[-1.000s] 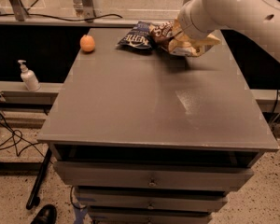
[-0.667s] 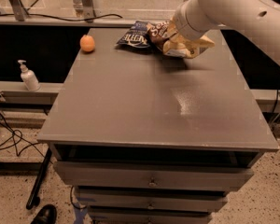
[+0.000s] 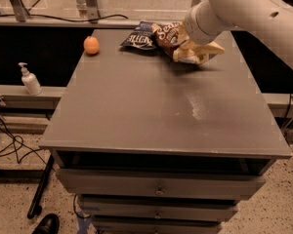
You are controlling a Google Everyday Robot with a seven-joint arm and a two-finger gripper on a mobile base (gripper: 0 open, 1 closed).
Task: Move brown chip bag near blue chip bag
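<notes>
Your robot's gripper (image 3: 189,37) sits over the far edge of the tabletop, right of the middle, pressed in against the brown chip bag (image 3: 168,34); the thick white wrist covers it, but it is partly open and opening wider; you cannot tell whether it grips the bag. The brown chip bag lies crumpled under that wrist, its brown end with white script lettering pointing left and its cream-tan end spreading right toward the far right corner, with a dark shadow on the surface just below it. You cannot tell whether the bag rests on the wood or hangs a little above it. Its left end meets the right edge of the blue chip bag (image 3: 139,37), which lies flat by the far edge near the middle, white lettering facing up. An orange (image 3: 91,45) stands alone near the far left corner, well apart from both bags. The white arm (image 3: 254,18) runs up and to the right, out over the far right corner of the table (image 3: 151,111). A pale scuff (image 3: 198,104) marks the top right of centre. Below the near edge you see a stack of drawers (image 3: 158,186). Off the left edge, a pump bottle (image 3: 30,80) stands on a low ledge, with cables (image 3: 5,140) trailing on the floor.
</notes>
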